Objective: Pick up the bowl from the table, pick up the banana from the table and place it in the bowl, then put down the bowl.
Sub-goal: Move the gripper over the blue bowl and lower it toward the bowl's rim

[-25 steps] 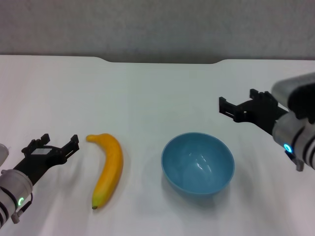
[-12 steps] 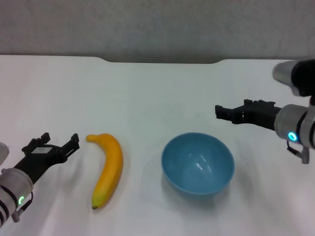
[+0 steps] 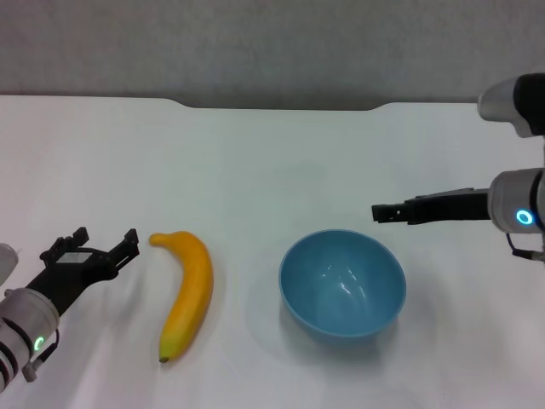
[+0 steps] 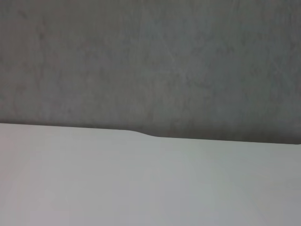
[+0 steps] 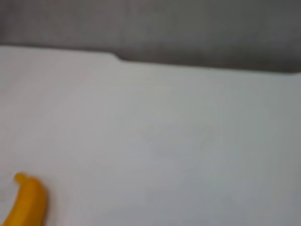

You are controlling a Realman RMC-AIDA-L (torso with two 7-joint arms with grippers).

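Resting on the white table (image 3: 255, 162) (grey wall behind): banana (image 3: 189, 291), bowl (image 3: 342, 283).

Left pincer (image 3: 98, 251) gapes low; right pincer (image 3: 380, 210) reaches inward, edge-on.

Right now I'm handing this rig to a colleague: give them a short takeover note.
Left gripper: open, low over the table, just left of the banana, touching nothing.
Right gripper: seen edge-on, holding nothing, hovering above and behind the bowl's right rim.
Bowl: upright and empty on the table, right of the banana.
Banana: flat on the table, dark tip toward the robot.
Done: nothing grasped yet.
Left: lift the bowl, put the banana in it, set the bowl down.
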